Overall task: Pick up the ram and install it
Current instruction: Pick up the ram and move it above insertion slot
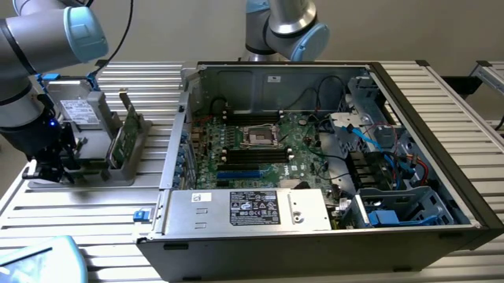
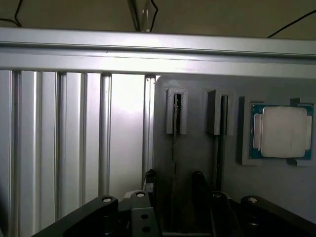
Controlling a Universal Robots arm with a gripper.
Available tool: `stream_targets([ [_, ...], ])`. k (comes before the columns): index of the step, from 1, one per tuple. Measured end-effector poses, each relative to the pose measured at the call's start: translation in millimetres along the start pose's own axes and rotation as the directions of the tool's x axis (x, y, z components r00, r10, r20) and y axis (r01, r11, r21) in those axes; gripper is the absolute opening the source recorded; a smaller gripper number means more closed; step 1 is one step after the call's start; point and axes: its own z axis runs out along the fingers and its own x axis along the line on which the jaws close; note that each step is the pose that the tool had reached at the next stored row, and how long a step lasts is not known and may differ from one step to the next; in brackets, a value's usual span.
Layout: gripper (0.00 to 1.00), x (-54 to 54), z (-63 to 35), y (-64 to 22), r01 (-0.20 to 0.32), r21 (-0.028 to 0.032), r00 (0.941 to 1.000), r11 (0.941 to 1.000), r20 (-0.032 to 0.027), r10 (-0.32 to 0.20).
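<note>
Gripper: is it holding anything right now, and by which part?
Nothing held: the gripper is open, fingers either side of a slot in the gray holder.

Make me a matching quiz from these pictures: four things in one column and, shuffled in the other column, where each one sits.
Things:
1. gripper
2. green card with a metal bracket
3. processor
4. metal box with a label

Places:
A. standing upright in the grey holder
B. lying flat in a recess of the grey holder
C. inside the computer case, at its near edge
D. low over the grey holder, on the exterior view's left

Pairs: 1-D, 2-A, 3-B, 4-C
</note>
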Motion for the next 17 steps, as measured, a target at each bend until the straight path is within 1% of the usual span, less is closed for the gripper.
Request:
stream_targets([
  [4, 0.4, 0.0, 0.0, 0.0, 0.0, -0.0001, 1.0, 1.0, 0.0, 0.0],
  [5, 0.34, 0.0, 0.0, 0.0, 0.0, 0.0, 1.0, 1.0, 0.0001, 0.0],
  [6, 0.34, 0.0, 0.0, 0.0, 0.0, 0.0, 1.0, 1.0, 0.0, 0.0],
  [9, 0.16, 0.0, 0.0, 0.0, 0.0, 0.0, 1.0, 1.0, 0.0, 0.0],
  [10, 0.14, 0.0, 0.0, 0.0, 0.0, 0.0, 1.0, 1.0, -0.0001, 0.0],
  [17, 0.14, 0.0, 0.0, 0.0, 0.0, 0.0, 1.0, 1.0, -0.0001, 0.0],
])
